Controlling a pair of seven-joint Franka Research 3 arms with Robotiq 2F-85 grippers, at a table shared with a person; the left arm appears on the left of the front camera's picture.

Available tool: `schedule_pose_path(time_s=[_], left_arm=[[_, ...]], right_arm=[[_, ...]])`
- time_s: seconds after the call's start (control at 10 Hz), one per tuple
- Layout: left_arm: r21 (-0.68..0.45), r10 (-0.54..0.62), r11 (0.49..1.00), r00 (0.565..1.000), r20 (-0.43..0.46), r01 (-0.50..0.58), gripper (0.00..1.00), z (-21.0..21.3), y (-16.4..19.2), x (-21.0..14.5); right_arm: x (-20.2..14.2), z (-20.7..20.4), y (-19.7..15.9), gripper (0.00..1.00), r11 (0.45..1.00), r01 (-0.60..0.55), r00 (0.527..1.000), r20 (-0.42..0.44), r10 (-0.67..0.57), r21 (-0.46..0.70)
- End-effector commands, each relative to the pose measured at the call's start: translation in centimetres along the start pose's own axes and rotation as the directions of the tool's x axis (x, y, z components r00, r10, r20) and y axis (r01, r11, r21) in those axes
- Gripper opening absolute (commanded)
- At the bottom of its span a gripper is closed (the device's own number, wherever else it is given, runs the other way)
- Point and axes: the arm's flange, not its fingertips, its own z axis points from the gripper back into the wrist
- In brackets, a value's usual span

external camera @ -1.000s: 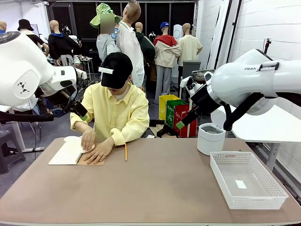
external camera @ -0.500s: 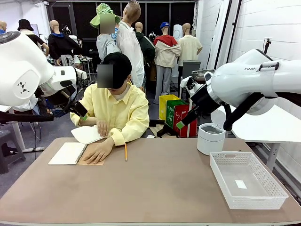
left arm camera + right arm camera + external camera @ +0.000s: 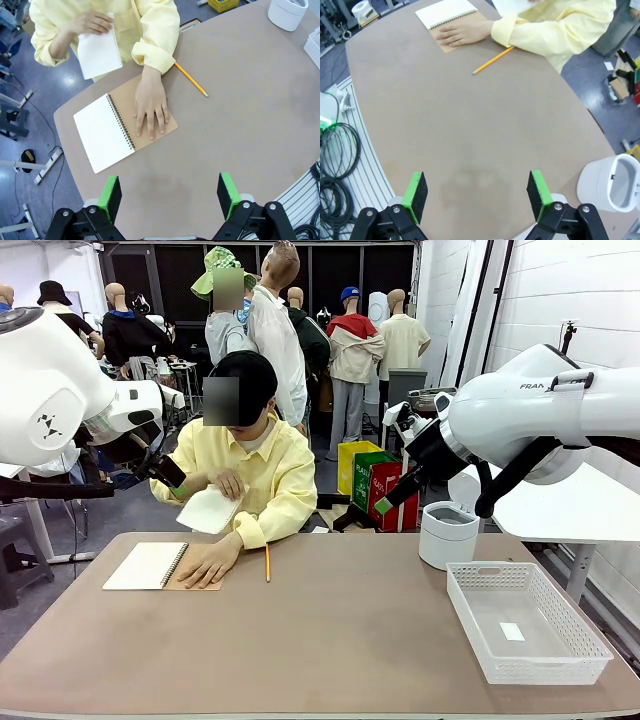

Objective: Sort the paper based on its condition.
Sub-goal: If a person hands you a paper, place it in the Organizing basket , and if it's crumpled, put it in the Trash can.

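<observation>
The loose sheet (image 3: 210, 510) was up in the air just behind the notebook (image 3: 145, 565), pinched at its top edge by the person's raised hand (image 3: 230, 483) and held close to the chest. It looked lifted there to be looked over, or offered, before it went anywhere. The person's other palm (image 3: 205, 562) lay flat on the tan cover of the notebook, I'd guess to keep the book from sliding about on the desk (image 3: 340, 640).

A pencil (image 3: 267, 562) lay just beside the notebook, on the basket's side of it and touching nothing. Well apart from the notebook, towards the opposite end of the desk, stood a white basket (image 3: 468, 625) and a white tub (image 3: 447, 535). They seemed to be the two places a sheet could end up, according to its condition.

The robot's left hand (image 3: 169, 192) hung above the desk on the near side of the notebook, fingers spread wide and gripping nothing. The robot's right hand (image 3: 476, 192) hovered well apart from the notebook, out over the bare middle of the desk, equally wide open and empty. Both seemed placed to wait for the sheet, so the sorting had hardly begun.
</observation>
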Motion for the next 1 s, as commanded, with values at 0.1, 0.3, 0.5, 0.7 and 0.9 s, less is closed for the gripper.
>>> schedule_pose_path(time_s=[0.1, 0.3, 0.5, 0.7, 0.9], left_arm=[[-0.004, 0.001, 1.000, 1.000, -0.006, -0.001, 1.00, 0.07, 0.04, -0.04], [-0.004, 0.001, 1.000, 1.000, -0.006, -0.001, 1.00, 0.07, 0.04, -0.04], [-0.004, 0.001, 1.000, 1.000, -0.006, -0.001, 1.00, 0.07, 0.04, -0.04], [-0.004, 0.001, 1.000, 1.000, -0.006, -0.001, 1.00, 0.07, 0.04, -0.04], [-0.004, 0.001, 1.000, 1.000, -0.006, -0.001, 1.00, 0.07, 0.04, -0.04]], right_arm=[[0.00, -0.04, -0.01, 1.00, 1.000, 0.000, 1.000, 0.001, 0.000, 0.002], [0.00, -0.04, -0.01, 1.00, 1.000, 0.000, 1.000, 0.001, 0.000, 0.002], [0.00, -0.04, -0.01, 1.00, 1.000, 0.000, 1.000, 0.001, 0.000, 0.002], [0.00, -0.04, -0.01, 1.00, 1.000, 0.000, 1.000, 0.001, 0.000, 0.002], [0.00, -0.04, -0.01, 1.00, 1.000, 0.000, 1.000, 0.001, 0.000, 0.002]])
